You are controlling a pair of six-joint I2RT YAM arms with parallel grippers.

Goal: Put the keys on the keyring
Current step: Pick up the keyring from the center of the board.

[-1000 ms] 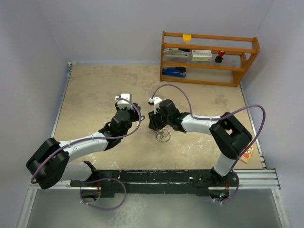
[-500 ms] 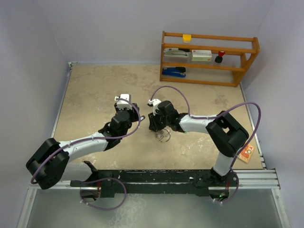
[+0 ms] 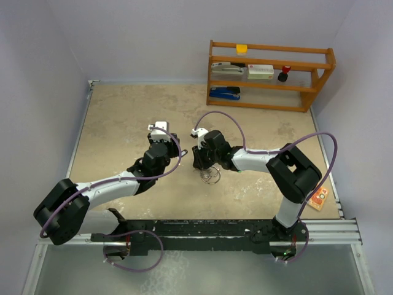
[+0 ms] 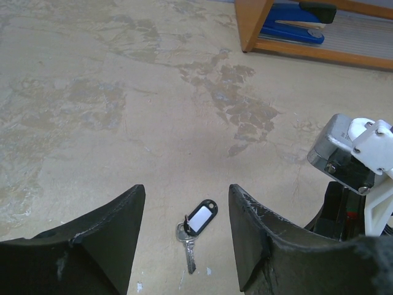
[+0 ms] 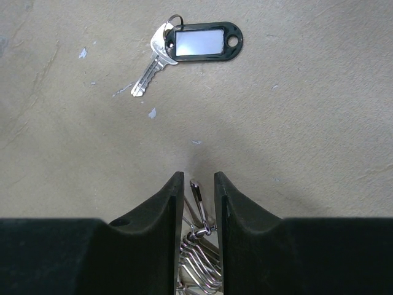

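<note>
Right gripper (image 5: 199, 178) first: jaws drawn down to a slim slot with silver wire standing in it, though I can't tell whether the pads actually bite. That wire is the keyring (image 5: 196, 264), a bunch of thin loops reaching back into the throat of the gripper.

I'd judge the ring light, stiff and springy, slick on bare metal and likely to twist or squirt out of a pinch. The best hold looks to be flat across the wire, leaving the split end free.

Out ahead on the worktop (image 5: 307, 123), well clear of the fingertips, lies a silver key (image 5: 149, 74). Its head sits on a small ring (image 5: 175, 21) with a black tag (image 5: 202, 42).

The key is tiny, flat and rigid, lying flush with the surface, so there's little edge to catch. The thicker tag or the head looks the easier purchase.

Left gripper (image 4: 187, 190) hangs with jaws wide apart, holding nothing, and the same key (image 4: 189, 246) shows on the worktop between its fingers.
</note>
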